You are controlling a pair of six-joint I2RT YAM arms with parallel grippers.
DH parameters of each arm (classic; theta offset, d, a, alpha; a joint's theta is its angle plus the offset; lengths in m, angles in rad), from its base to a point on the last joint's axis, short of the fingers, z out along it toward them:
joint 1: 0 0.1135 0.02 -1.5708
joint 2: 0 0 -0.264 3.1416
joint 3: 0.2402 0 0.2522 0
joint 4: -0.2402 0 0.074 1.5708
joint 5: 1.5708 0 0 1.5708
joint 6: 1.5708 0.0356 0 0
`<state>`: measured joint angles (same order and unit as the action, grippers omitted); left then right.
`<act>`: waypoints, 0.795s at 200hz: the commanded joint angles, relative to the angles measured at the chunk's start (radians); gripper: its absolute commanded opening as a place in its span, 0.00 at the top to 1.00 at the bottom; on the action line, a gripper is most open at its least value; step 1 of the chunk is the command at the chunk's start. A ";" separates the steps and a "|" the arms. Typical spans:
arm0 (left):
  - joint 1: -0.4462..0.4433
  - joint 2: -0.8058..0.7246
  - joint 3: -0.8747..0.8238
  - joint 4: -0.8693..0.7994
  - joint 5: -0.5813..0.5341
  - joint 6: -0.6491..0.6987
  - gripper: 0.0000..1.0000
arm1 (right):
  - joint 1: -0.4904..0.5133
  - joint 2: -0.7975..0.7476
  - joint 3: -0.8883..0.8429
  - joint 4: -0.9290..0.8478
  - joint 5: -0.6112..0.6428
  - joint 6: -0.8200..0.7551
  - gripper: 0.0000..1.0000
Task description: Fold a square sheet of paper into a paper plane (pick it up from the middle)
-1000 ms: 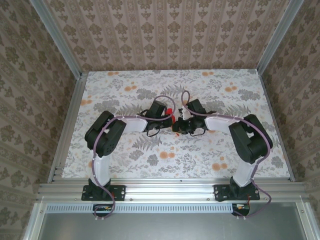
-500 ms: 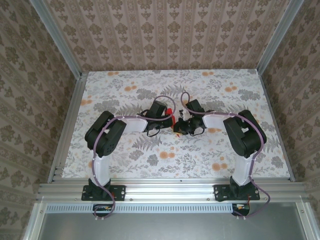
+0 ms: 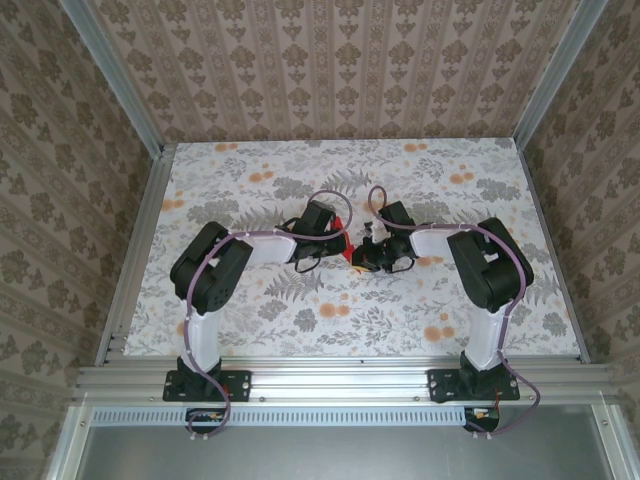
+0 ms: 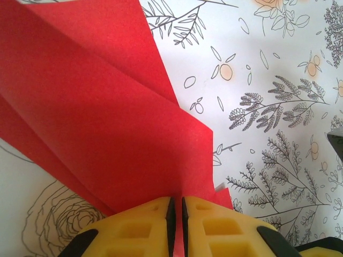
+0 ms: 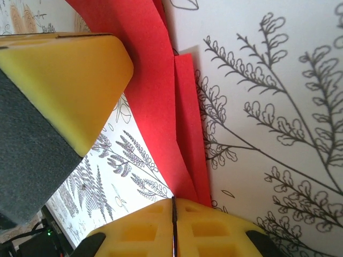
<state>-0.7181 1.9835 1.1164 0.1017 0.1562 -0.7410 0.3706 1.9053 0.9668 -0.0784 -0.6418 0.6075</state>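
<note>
From above, both arms reach inward and meet near the middle of the flowered desk (image 3: 250,300). The left tool (image 3: 337,236) and the right tool (image 3: 360,256) sit just beside each other. A small patch of the red paper (image 3: 342,223) shows between them, at the tip of the left arm. The rest of it is hidden under the wrists, and the state of the tools cannot be told from this height.

At the left wrist, the two yellow fingers (image 4: 214,230) of the left tool (image 4: 174,206) stand almost together along the bottom edge. A thin strip of red runs down the slit between them, so this tool is slightly open over the paper (image 4: 107,107). The paper fans out up and to the left from the slit. It is folded, with several layers overlapping and straight creases running toward the fingertips. Below it lies the desk (image 4: 268,64). A dark shape cuts in at the right edge, too little of it to name.

At the right wrist, the right tool (image 5: 173,202) has its yellow fingers (image 5: 214,230) pressed together with only a hairline seam. The narrow end of the paper (image 5: 150,80) runs straight into that seam, clamped there. The paper rises from the grip as a layered strip. At the left, a finger (image 5: 64,75) of the left tool, yellow with a black back, lies just beside the paper.
</note>
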 commanded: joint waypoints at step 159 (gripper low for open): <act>0.175 0.093 0.065 -0.089 -0.079 0.036 0.83 | -0.021 0.075 -0.125 -0.093 0.011 -0.007 0.92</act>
<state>-0.6071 2.0239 1.1687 0.0952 0.2241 -0.7364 0.3511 1.9114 0.9146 0.0132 -0.7086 0.6056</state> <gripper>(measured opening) 0.173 0.080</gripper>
